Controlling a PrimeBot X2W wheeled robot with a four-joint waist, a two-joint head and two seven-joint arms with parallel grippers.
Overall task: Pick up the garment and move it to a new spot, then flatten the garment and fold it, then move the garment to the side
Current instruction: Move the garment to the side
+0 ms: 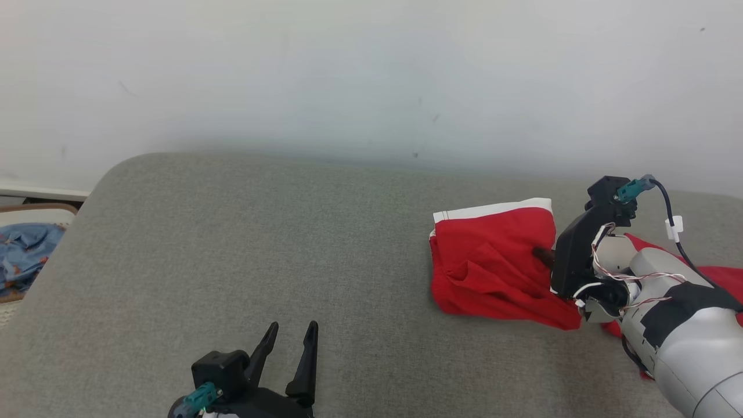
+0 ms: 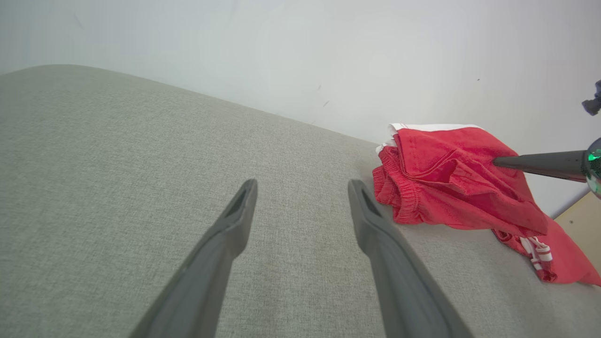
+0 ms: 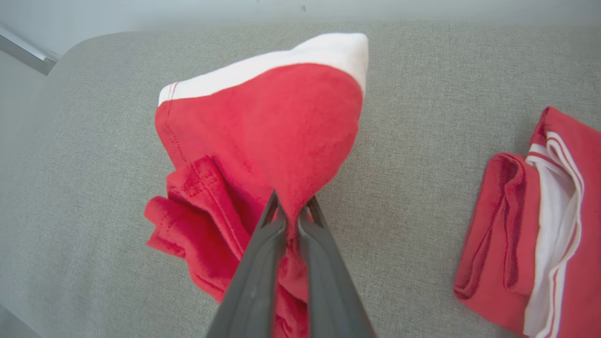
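- Red garment [image 1: 487,267], crumpled, at 3 o'clock in the head view, its cloth gathered into a pinched, raised peak.
- White band [image 1: 493,210] runs along its 12 o'clock edge.

The garment [image 1: 487,273] is soft, matt red cloth with stitched hems and a white band. The cushion [image 1: 232,244] under it is coarse grey woven fabric. The left gripper [image 1: 293,326] looks like matt dark plastic. The right forearm [image 1: 696,354] is smooth, pale and faintly glossy.
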